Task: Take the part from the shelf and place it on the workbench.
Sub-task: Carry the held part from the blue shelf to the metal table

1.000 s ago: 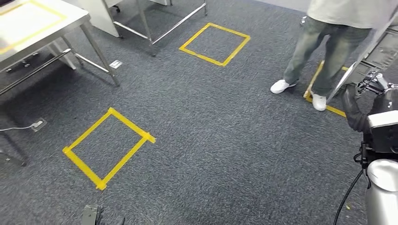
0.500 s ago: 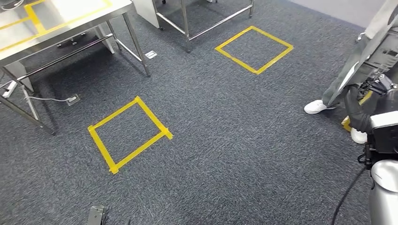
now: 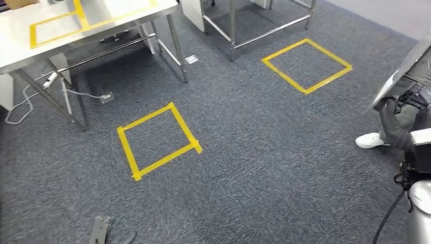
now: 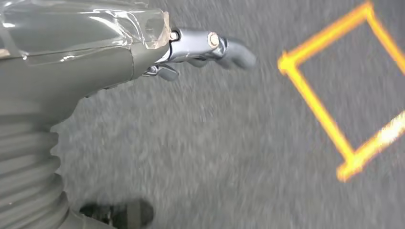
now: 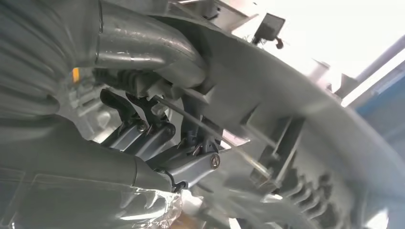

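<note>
Your grey part [image 3: 401, 76] sits at the far right, held by the right hand [image 3: 411, 99], fingers [image 5: 143, 138] wrapped under it. The left hand [image 4: 210, 47] hangs over carpet [image 3: 254, 152], fingers curled, holding nothing. The bench [image 3: 51, 46] stands far left.

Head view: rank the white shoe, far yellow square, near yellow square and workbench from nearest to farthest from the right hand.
From the right hand, which grips the grey part:
1. White shoe, just below it.
2. Far yellow square, upper middle.
3. Near yellow square, centre-left.
4. Workbench, far upper left.
</note>
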